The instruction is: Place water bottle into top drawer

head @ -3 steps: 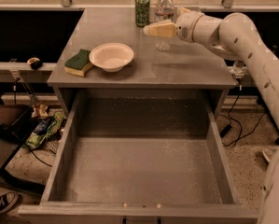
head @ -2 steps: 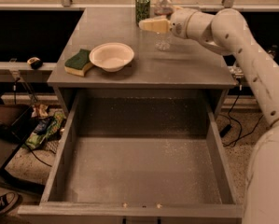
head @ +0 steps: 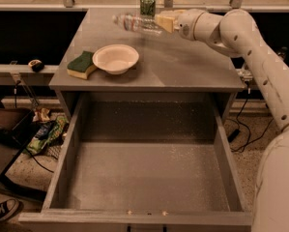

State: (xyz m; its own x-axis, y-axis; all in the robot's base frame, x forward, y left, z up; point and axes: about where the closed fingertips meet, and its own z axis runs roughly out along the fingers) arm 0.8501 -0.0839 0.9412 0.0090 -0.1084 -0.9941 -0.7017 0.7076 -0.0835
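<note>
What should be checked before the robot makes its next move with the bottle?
1. Open drawer: ok, it is pulled out in front of the table.
2. Room in it: ok, nothing shows on its floor.
3. Upright bottle: not ok, it is sideways near the table's back.
4. Reach: ok, the gripper is at the bottle's right end.
5. Hold on the bottle: cannot tell.
6. Neighbours: the can stands right behind the bottle, and whether they touch cannot be told. The bowl and sponge at the front left are ok, apart from it.
</note>
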